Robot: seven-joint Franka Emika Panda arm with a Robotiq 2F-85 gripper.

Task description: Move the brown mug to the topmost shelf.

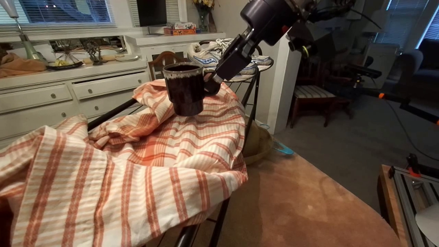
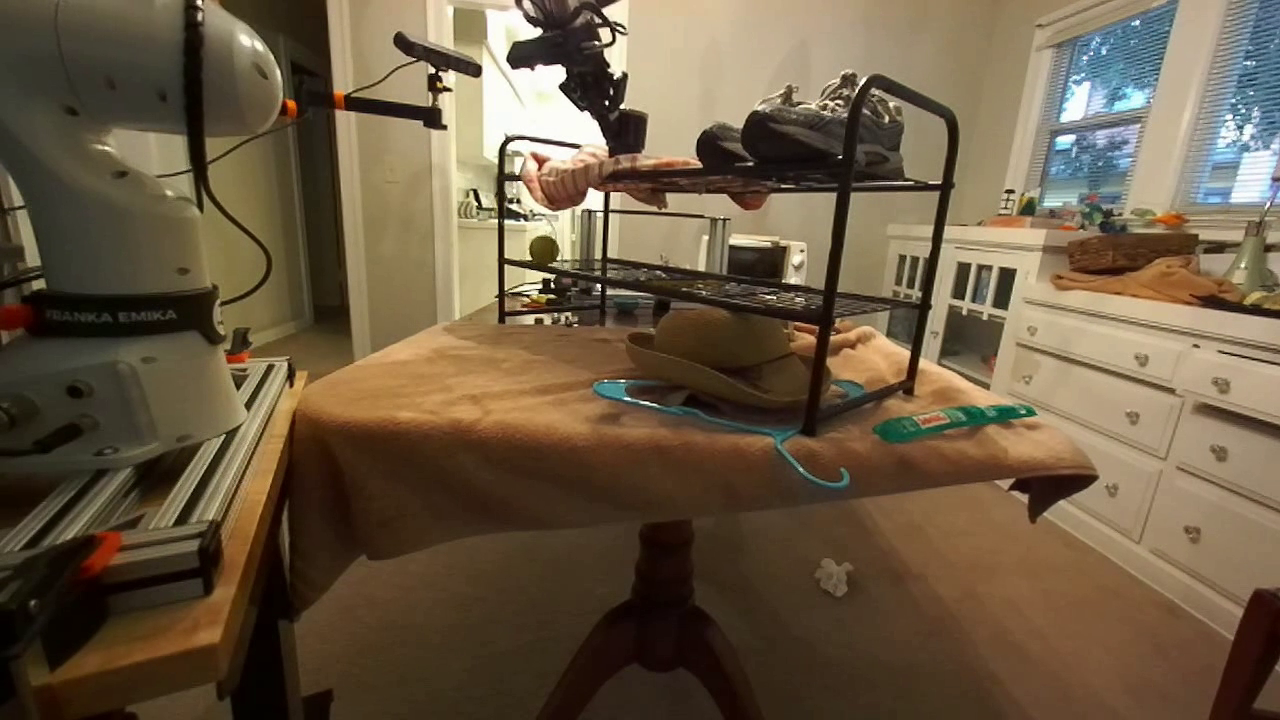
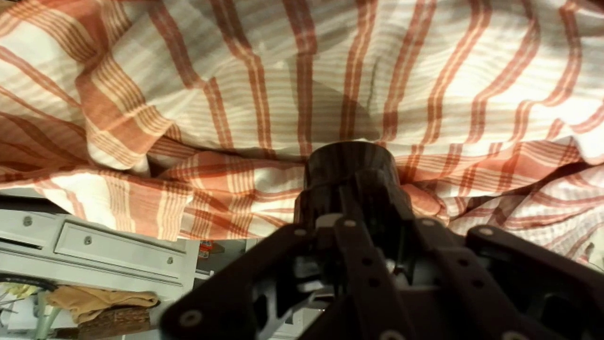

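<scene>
The dark brown glossy mug [image 1: 185, 89] is upright at my gripper, over the topmost shelf. It also shows in an exterior view [image 2: 628, 131] and in the wrist view [image 3: 351, 165], partly behind the fingers. My gripper [image 1: 214, 80] is shut on the mug's handle; it also shows in the wrist view [image 3: 361, 193]. The topmost shelf [image 2: 790, 187] is the top level of a black metal-bar rack. An orange-and-white striped cloth [image 1: 164, 181] lies crumpled over it. The mug's base is close above the cloth; I cannot tell whether it touches.
Sneakers [image 2: 825, 135] stand on the same shelf, beyond the mug in an exterior view [image 1: 205, 56]. Black end bars [image 2: 835, 260] rise above the shelf. Below are a lower shelf [image 2: 740, 292], a tan hat [image 2: 720, 345], a blue hanger [image 2: 690, 408] and a green packet [image 2: 950, 421].
</scene>
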